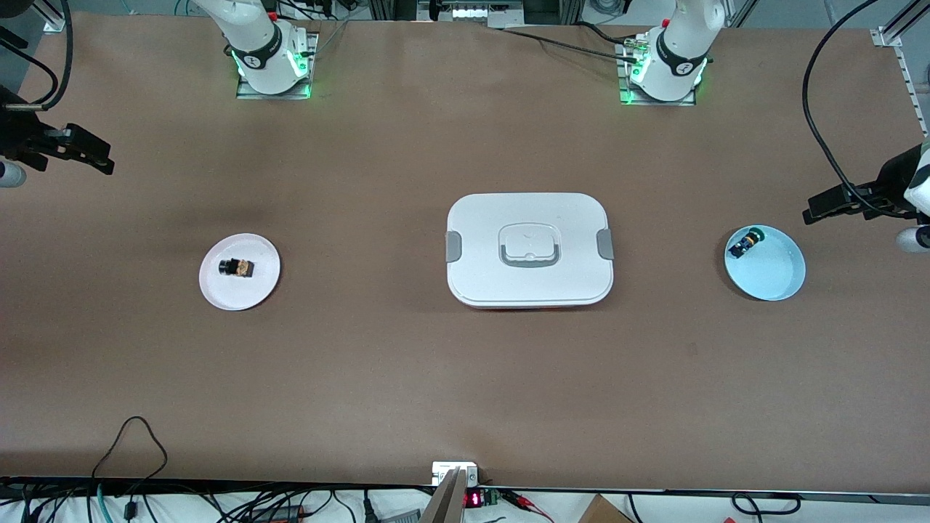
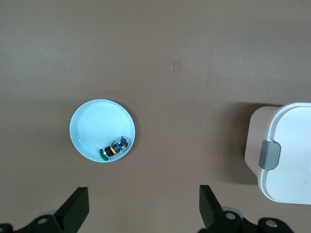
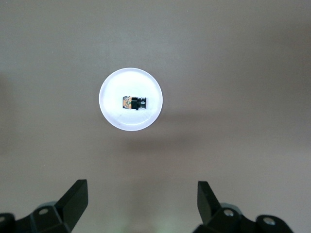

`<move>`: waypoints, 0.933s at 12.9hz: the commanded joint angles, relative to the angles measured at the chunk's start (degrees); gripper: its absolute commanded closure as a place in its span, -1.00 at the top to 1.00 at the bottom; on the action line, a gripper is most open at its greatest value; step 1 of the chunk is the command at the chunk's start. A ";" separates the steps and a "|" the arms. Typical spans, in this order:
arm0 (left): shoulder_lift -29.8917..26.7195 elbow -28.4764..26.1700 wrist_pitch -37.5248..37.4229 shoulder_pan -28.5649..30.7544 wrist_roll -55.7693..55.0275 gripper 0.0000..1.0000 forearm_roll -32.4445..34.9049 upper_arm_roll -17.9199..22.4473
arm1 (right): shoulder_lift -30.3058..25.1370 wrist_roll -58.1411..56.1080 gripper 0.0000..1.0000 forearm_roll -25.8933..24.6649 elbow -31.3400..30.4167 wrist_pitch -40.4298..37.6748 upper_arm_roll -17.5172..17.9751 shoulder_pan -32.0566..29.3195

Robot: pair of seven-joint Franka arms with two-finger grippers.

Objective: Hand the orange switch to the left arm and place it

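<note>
The orange switch (image 1: pixel 239 268) lies on its side in the middle of a white plate (image 1: pixel 218 290) toward the right arm's end of the table, black knob end pointing toward that end, and nothing is touching it; the right wrist view shows the same, the switch (image 3: pixel 134 103) centred on the plate (image 3: pixel 114 116). High above the table at that end hangs the right gripper (image 1: pixel 91 156), its two black fingers (image 3: pixel 73 201) spread wide with nothing between them. In the middle of the table sits the box (image 1: pixel 530 250), lid on, grey latches at both ends, well apart from the white plate. Toward the left arm's end there is a light blue plate (image 1: pixel 777 280) with the blue-black switch (image 1: pixel 743 244) resting against its rim, green cap on the end. The left gripper (image 1: pixel 825 207) hangs in the air at that end, just off the blue plate's edge, fingers (image 2: pixel 75 208) also wide apart and holding nothing; its wrist view takes in the blue plate (image 2: pixel 92 126) and a corner of the box (image 2: pixel 291 155).
</note>
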 commanded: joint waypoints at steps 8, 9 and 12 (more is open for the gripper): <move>-0.30 0.13 0.11 -0.18 0.01 1.00 0.36 0.08 | -0.71 0.10 1.00 1.42 0.96 -0.53 0.31 -0.42; -0.30 0.13 0.11 -0.18 0.01 1.00 0.36 0.08 | -0.71 -0.08 1.00 1.68 0.96 -0.61 0.22 -0.50; -0.30 0.13 0.11 -0.18 0.01 1.00 0.36 0.08 | -0.09 -0.17 1.00 2.74 0.96 -0.53 0.31 -0.59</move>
